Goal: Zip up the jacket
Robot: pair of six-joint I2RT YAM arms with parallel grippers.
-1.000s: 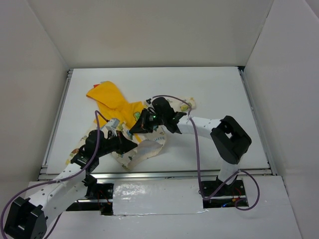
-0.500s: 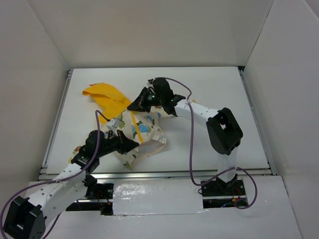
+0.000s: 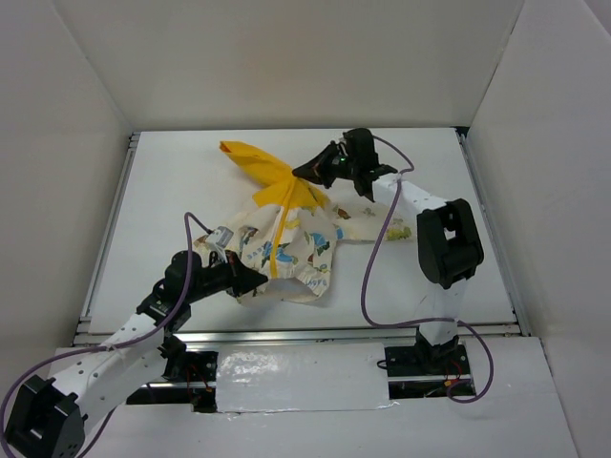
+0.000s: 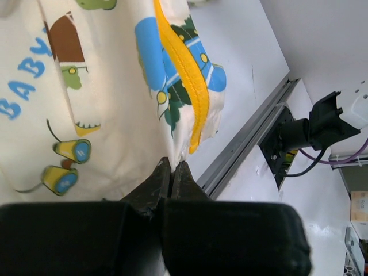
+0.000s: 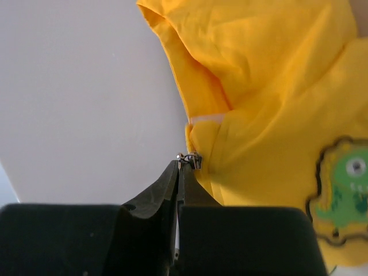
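Note:
The jacket (image 3: 291, 243) lies stretched across the table, its yellow hood (image 3: 253, 160) at the far end and its cream dinosaur-print body nearer me. A yellow zipper line (image 3: 277, 234) runs down its middle and looks closed. My right gripper (image 3: 307, 175) is shut on the metal zipper pull (image 5: 188, 159) at the yellow collar (image 5: 253, 132), at the top of the zipper. My left gripper (image 3: 250, 281) is shut on the jacket's bottom hem (image 4: 178, 150) beside the yellow zipper tape (image 4: 187, 80).
A metal rail (image 3: 315, 332) runs along the table's near edge. White walls (image 3: 535, 143) enclose the table on three sides. The right arm's purple cable (image 3: 374, 267) hangs over the table beside the jacket.
My right gripper has pulled the zipper pull up and away to the far right, stretching the jacket straight. The hood has swung to the far centre. My left gripper has kept the hem.

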